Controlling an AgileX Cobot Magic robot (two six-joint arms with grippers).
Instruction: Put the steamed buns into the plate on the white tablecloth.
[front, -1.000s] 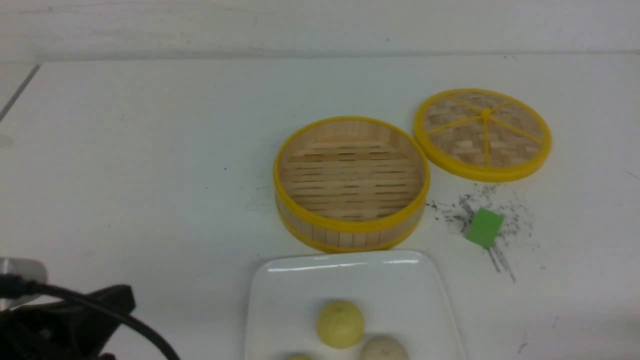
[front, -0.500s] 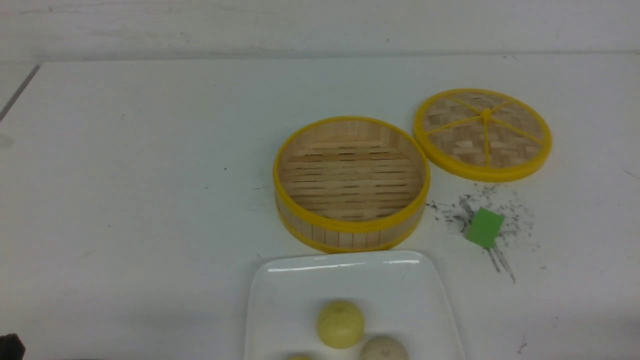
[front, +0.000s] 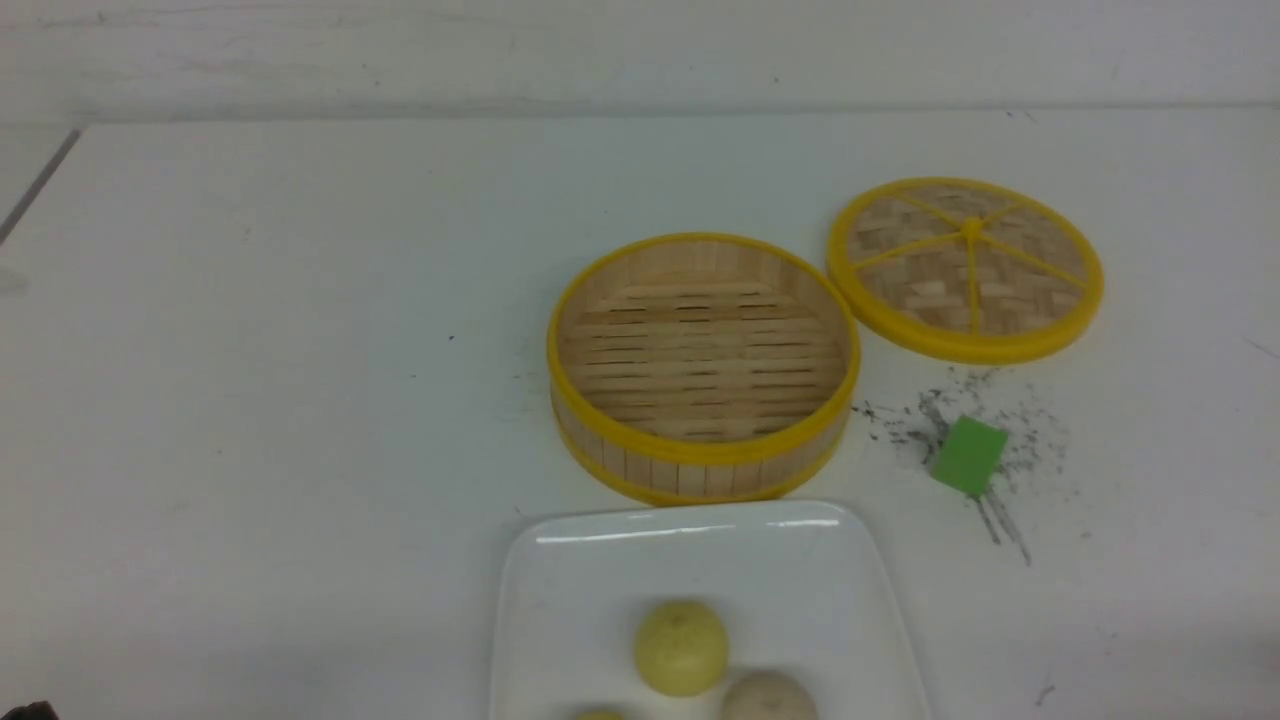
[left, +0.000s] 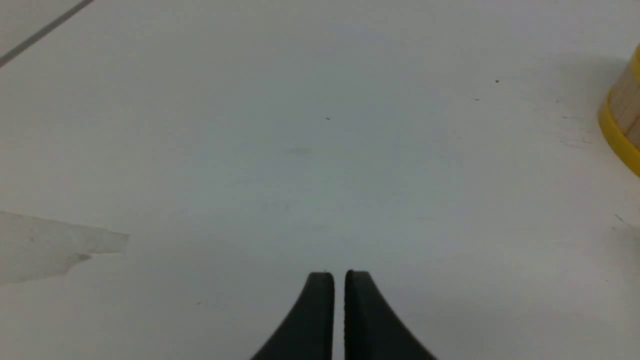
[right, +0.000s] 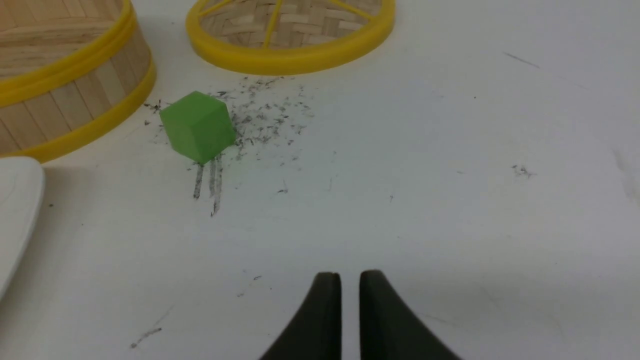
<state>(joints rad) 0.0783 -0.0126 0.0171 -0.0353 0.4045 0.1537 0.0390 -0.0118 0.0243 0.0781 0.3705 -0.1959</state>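
Three steamed buns lie in the plate (front: 700, 550) at the near edge of the white tablecloth (front: 300, 350): a pale yellow-green bun (front: 681, 647), an off-white bun (front: 767, 697), and a second yellow-green bun (front: 598, 714) cut off by the frame edge. Only a dark sliver of my left arm shows in the front view, at the bottom left corner. My left gripper (left: 339, 274) hovers over bare cloth, its fingers almost touching with nothing between them. My right gripper (right: 350, 275) is likewise shut and empty, over scuffed cloth to the right of the plate's corner (right: 17, 200).
A round, empty bamboo steamer basket (front: 703, 470) stands just behind the plate. Its woven yellow-rimmed lid (front: 965, 268) lies flat to the right. A small green cube (front: 968, 455) sits among dark scuff marks in front of the lid, also seen in the right wrist view (right: 198, 126).
The left arm's dark body and cable, at the bottom left of the front view a second ago, have withdrawn almost out of frame. Buns, plate, basket and lid have not moved.
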